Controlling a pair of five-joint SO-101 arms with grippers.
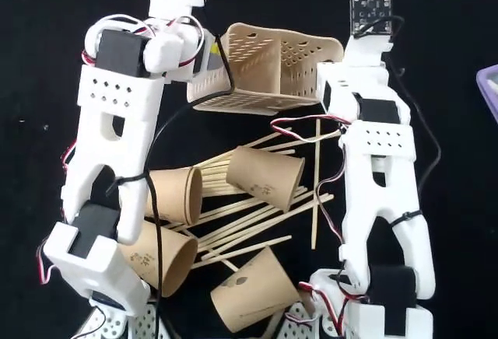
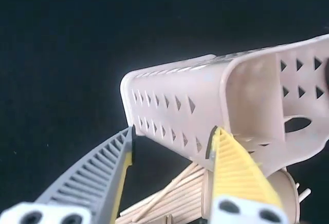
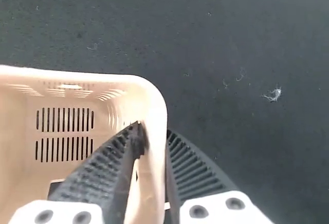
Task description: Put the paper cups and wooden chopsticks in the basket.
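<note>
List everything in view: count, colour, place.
basket: one, beige, tilted, far middle of the table between the arms.
paper cups: four, brown, on their sides among the chopsticks, nearer than the basket.
wooden chopsticks: many, pale wood, loose pile mid-table.
purple object: one, cut off at the high view's right edge.
table: one, black.
left gripper: grey and yellow fingers, open, at the basket's side.
right gripper: black fingers, shut on the basket's wall, one inside, one outside.

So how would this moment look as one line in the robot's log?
right gripper: shut on basket rim | left gripper: open beside basket | basket: tilted | four paper cups, chopsticks: loose on table
</note>
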